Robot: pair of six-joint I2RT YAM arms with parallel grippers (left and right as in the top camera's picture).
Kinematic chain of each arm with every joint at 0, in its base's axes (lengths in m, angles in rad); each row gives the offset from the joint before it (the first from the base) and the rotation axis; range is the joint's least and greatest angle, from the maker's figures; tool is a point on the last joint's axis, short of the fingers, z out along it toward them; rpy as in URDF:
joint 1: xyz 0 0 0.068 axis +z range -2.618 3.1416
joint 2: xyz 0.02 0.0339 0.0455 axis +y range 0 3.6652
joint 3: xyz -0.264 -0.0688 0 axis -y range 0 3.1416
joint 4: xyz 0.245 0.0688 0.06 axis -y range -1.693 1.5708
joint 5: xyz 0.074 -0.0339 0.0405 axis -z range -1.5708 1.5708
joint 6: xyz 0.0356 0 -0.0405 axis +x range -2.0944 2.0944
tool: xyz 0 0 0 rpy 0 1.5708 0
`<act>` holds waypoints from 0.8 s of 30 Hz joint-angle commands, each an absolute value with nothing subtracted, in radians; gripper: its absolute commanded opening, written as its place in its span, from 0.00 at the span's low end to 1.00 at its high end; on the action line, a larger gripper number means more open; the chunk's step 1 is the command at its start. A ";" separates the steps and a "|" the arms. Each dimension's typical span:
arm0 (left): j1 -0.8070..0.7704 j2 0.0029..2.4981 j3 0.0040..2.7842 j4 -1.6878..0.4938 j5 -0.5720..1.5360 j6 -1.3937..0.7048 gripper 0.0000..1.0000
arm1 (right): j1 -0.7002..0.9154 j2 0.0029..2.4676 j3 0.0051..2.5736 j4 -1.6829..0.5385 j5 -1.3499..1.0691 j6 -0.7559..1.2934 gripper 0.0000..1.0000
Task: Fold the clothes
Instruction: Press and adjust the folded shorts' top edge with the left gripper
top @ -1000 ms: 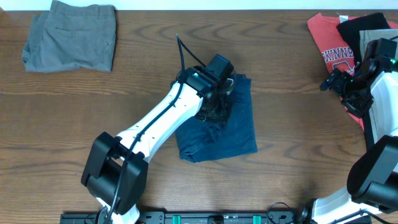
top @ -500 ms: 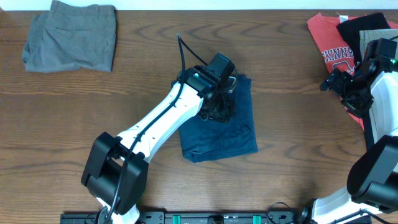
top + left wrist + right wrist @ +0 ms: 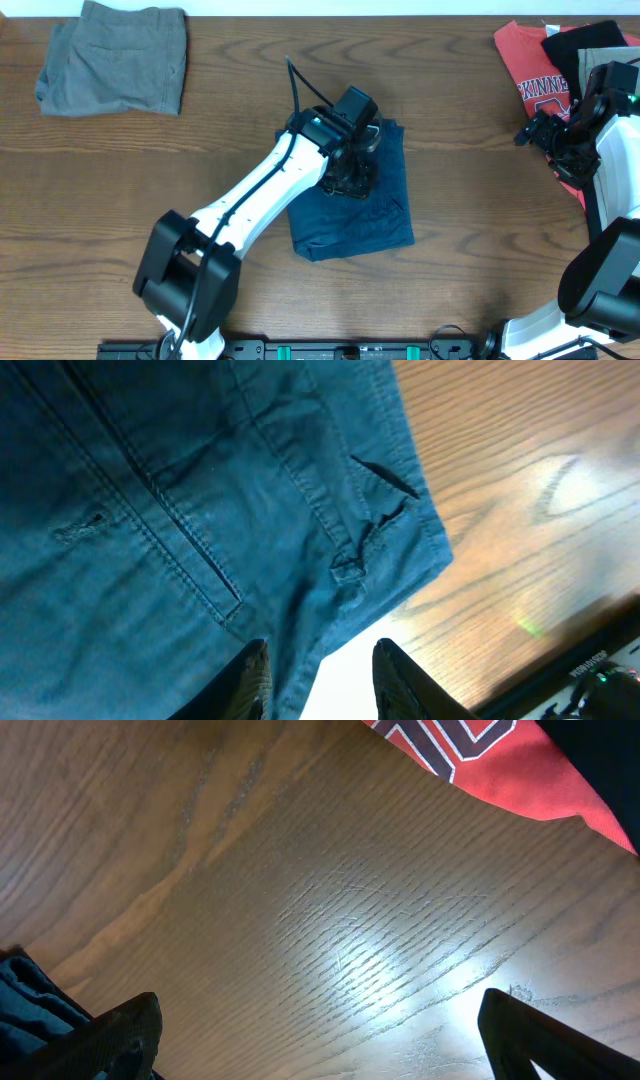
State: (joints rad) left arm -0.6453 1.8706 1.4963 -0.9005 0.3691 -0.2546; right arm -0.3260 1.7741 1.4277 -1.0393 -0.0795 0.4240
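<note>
Above the navy clothes [image 3: 385,220], left pincer [image 3: 318,682].

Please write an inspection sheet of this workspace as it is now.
Surface: brown wooden table.
Job's things: navy shorts, folded, at the centre.
Clutter: grey shorts folded far left; red T-shirt far right, dark garments on it.
Grippers: left gripper over the navy shorts, jaws apart; right gripper over bare wood, jaws wide apart, empty.
Cables: black cable looping above the left arm's wrist.
Surroundings: black rail along the near edge.
</note>
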 commanded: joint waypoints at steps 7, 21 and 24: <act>-0.648 2.062 1.489 -0.894 0.435 -0.324 0.28 | -0.326 1.778 1.435 -1.040 -0.082 0.414 0.99; -0.712 2.061 1.504 -0.867 0.609 -0.324 0.07 | -0.326 1.778 1.435 -1.040 -0.082 0.414 0.99; -0.722 2.001 1.518 -0.873 0.621 -0.323 0.08 | -0.326 1.778 1.435 -1.040 -0.082 0.414 0.99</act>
